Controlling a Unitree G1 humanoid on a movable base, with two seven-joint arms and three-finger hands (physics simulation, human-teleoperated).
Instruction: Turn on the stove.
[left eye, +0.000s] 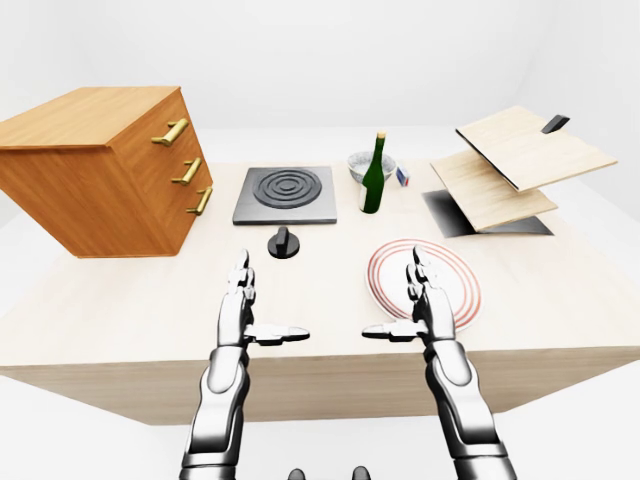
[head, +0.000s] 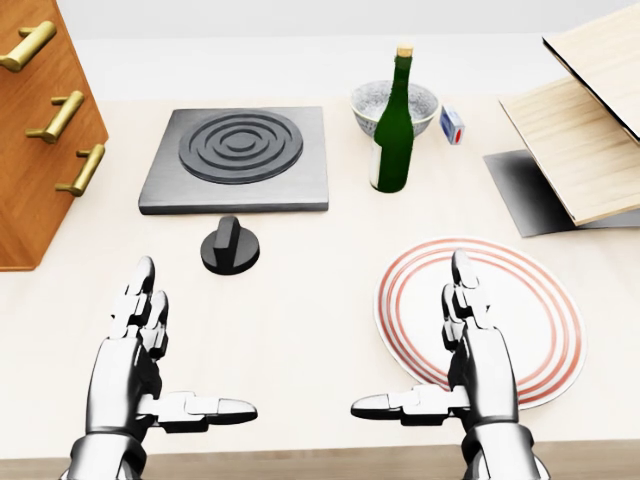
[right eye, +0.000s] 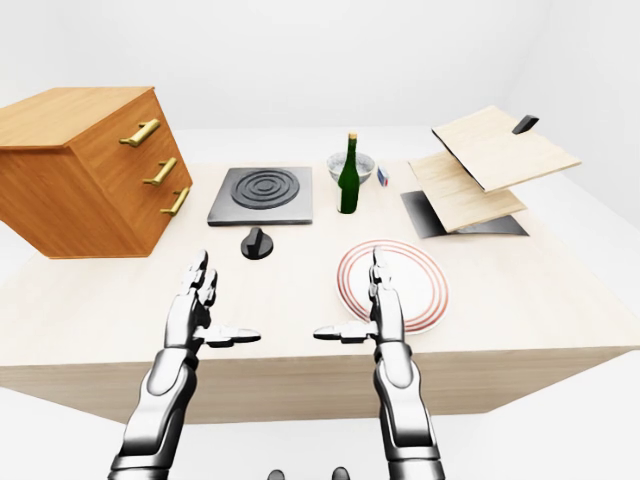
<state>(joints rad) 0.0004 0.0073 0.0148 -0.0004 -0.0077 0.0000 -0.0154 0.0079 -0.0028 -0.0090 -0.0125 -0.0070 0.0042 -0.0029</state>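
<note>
A dark grey stove plate (head: 236, 160) with ringed burner lies on the pale table, upper middle of the head view. Its black knob (head: 230, 247) stands just below the plate, bar pointing up the picture. My left hand (head: 165, 360) hovers open below and left of the knob, fingers straight, thumb out to the right. My right hand (head: 440, 360) is open too, over the left part of the red-ringed plate (head: 545, 320). Neither hand touches the knob.
A wooden drawer chest (left eye: 100, 170) with brass handles stands at the left. A green bottle (head: 393, 125) and a speckled bowl (head: 425, 100) sit right of the stove, with a small blue box (head: 452, 125) beside them. A wooden tilted rack (left eye: 510, 170) is at the right.
</note>
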